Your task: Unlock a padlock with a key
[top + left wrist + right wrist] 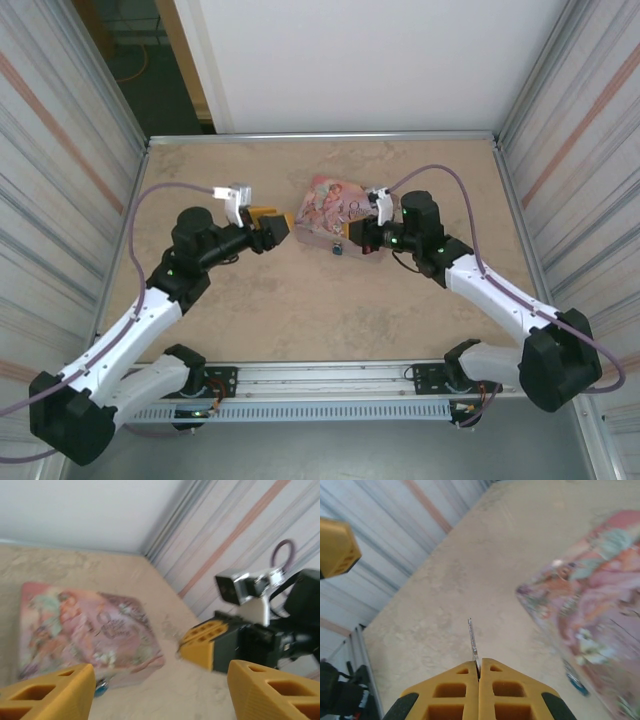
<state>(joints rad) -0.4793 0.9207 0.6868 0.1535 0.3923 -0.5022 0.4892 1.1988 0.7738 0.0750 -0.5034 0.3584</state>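
The left fingers stand wide apart with nothing between them; from the left wrist their two yellow tips frame the bottom corners of the view, and from above they hover over the worktop just left of the pink tin, pointing toward it. The right fingers are pressed tight together on a key; its thin silvery blade sticks straight out from the seam between them, over bare worktop. From above the right fingers sit at the tin's near right corner, facing the left fingers across it; the key itself is too small to make out from there.

The pink tin lies flat on the worktop, its illustrated lid facing up. The padlock hangs on the tin's near side, close to the right fingers. From the left wrist only a bit of its blue body peeks out below the tin's front edge, beside the left-hand fingertip; from the right wrist it shows as a blurred blue spot against the tin's side, well to the right of the key blade; the shackle cannot be made out.
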